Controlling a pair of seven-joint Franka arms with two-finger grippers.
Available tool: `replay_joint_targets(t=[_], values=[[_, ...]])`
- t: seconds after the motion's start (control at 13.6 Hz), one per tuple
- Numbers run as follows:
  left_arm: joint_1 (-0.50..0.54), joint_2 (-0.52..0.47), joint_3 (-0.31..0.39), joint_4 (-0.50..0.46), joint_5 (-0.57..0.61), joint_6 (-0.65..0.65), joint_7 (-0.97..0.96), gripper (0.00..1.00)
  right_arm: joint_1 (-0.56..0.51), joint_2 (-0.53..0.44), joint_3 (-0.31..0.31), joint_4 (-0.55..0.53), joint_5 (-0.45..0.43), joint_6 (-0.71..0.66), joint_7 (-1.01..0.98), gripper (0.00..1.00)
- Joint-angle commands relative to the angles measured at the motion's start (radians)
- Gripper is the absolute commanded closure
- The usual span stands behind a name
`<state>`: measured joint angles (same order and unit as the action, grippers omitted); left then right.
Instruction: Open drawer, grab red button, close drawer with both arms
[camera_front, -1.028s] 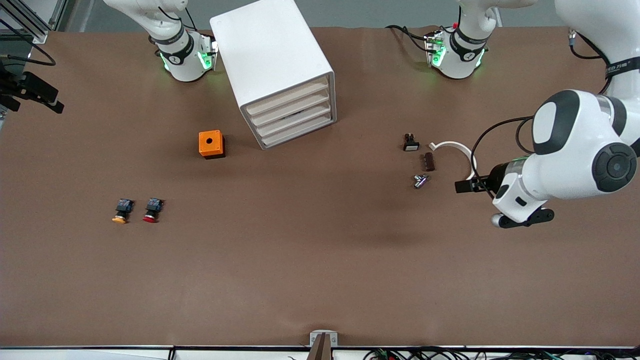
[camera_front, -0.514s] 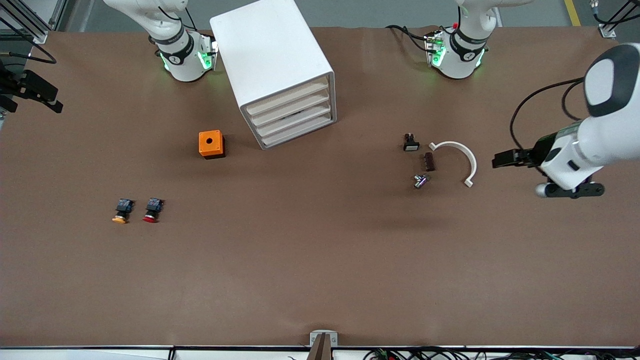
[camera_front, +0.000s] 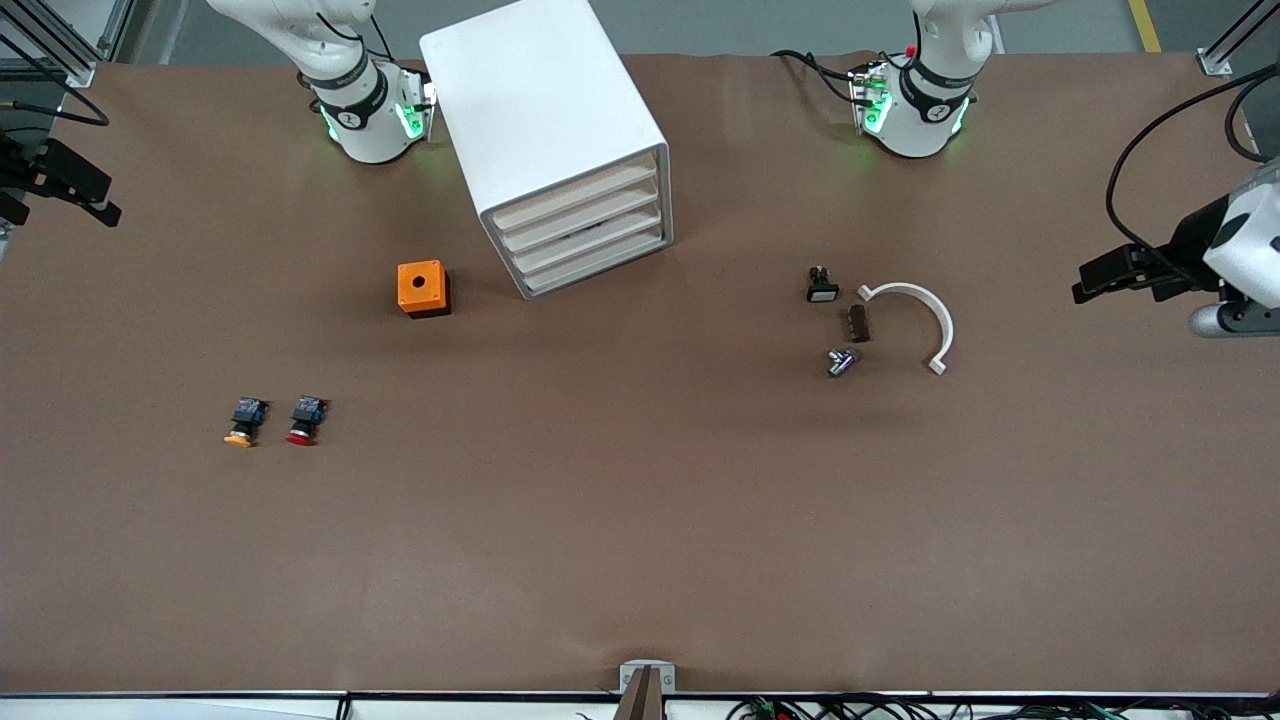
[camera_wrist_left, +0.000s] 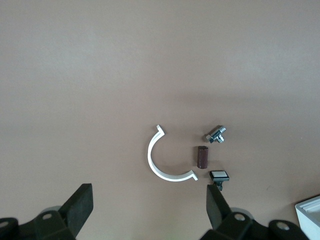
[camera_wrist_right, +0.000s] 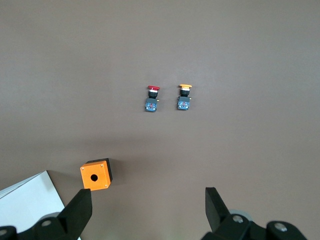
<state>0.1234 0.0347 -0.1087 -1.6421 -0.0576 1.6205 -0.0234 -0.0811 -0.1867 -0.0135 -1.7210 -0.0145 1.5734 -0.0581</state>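
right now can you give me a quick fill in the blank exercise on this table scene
1. The white boxy cabinet has ____ drawers, all shut.
2. The small red-capped push button lies beside one with a ____ cap.
3. The small orange box has a round ____ in its top.
4. The left pincer has its fingers ____.

Missing words: four; yellow; hole; open

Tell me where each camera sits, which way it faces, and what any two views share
Front view: high across the table, facing both bases; cabinet, left gripper at the left arm's end, right gripper at the other.
Left wrist view: looks down past open fingers at the white clip.
Right wrist view: looks down past open fingers at the red button and orange box.
Shared: front and right wrist both show the button.
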Motion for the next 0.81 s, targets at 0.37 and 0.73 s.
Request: replay_joint_targets(t=[0.37, 0.73], values=[[0.004, 0.005, -0.008, 0.053, 0.022, -0.007, 0.013, 0.0, 0.0, -0.016, -0.002, -0.006, 0.013, -0.01, 0.076, 0.0], [0.002, 0.001, -0.012, 0.054, 0.022, -0.007, 0.007, 0.0, 0.0, -0.016, -0.002, -0.006, 0.013, -0.027, 0.06, 0.0]])
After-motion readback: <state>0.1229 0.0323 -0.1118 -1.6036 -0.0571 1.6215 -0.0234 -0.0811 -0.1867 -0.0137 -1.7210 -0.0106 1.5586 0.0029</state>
